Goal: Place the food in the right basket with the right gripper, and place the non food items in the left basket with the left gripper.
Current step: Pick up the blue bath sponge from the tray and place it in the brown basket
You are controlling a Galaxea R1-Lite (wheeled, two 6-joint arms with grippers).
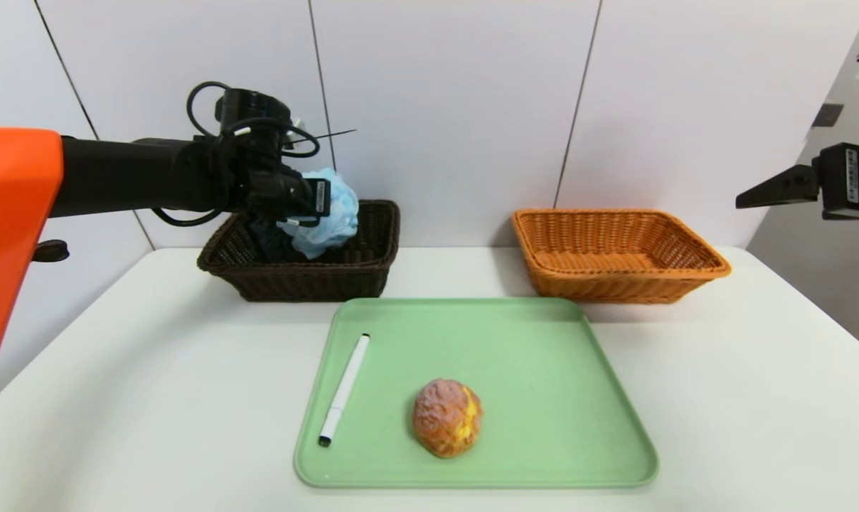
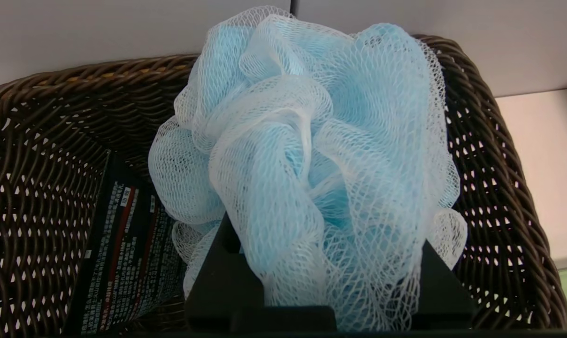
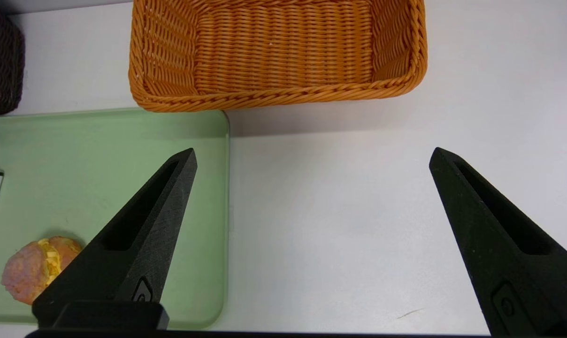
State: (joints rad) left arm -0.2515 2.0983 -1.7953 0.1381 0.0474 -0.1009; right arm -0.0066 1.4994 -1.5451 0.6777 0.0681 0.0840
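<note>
The left tool (image 2: 325,263) grips a light-blue mesh bath sponge (image 2: 311,155) over the dark brown wicker basket (image 1: 372,274) at the bench's back-left. Its netting could snag a finger on release and lift back out. The right tool (image 3: 311,239) hangs open, parked.

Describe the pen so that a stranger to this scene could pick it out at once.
Find the green tray at the middle of the white table, in front of the two baskets. The pen lies near the tray's left edge: a thin white stick with a dark tip, unlike the round bun beside it.
</note>
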